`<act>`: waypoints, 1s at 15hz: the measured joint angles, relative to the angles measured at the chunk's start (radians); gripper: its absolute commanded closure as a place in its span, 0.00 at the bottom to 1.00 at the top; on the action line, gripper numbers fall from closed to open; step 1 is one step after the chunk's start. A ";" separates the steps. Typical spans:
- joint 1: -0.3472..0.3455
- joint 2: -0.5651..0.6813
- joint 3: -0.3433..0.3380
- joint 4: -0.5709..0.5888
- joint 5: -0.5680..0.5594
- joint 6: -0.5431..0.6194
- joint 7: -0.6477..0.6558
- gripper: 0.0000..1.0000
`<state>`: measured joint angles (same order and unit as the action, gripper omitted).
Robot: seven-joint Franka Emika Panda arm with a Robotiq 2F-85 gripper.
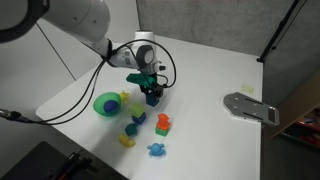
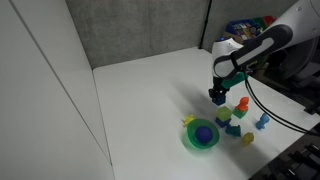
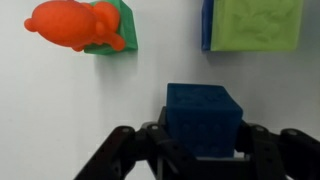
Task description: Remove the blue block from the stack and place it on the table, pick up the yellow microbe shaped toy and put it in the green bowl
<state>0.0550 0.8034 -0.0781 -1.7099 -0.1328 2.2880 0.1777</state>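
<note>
My gripper (image 1: 151,92) (image 2: 218,95) (image 3: 203,150) is shut on the dark-blue block (image 3: 203,118) (image 1: 152,98), holding it low over the white table (image 1: 210,70) (image 2: 150,90). It is beside the toy cluster. A green cube (image 3: 255,25) lies just beyond it in the wrist view, on another blue block that shows at its left edge. The green bowl (image 1: 107,104) (image 2: 203,134) sits a short way off. One small yellow toy (image 1: 124,97) lies at the bowl's rim. A second yellow toy (image 1: 127,141) (image 2: 248,139) lies farther out. I cannot tell which of them is the microbe.
An orange toy (image 3: 75,25) sits on a green block (image 3: 122,30); this orange-and-green tower (image 1: 163,123) (image 2: 242,103) stands close by. A light-blue spiky toy (image 1: 157,150) (image 2: 263,122) lies near the table's edge. A grey flat object (image 1: 250,107) lies apart.
</note>
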 measured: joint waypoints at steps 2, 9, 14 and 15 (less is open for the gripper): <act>-0.003 0.021 0.000 0.008 0.000 0.000 0.000 0.72; -0.003 0.047 -0.002 0.039 0.000 -0.020 0.000 0.00; 0.007 0.018 -0.002 0.057 0.000 -0.067 0.000 0.00; 0.013 0.006 -0.002 0.057 0.000 -0.082 0.000 0.00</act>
<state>0.0676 0.8093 -0.0805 -1.6531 -0.1327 2.2060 0.1777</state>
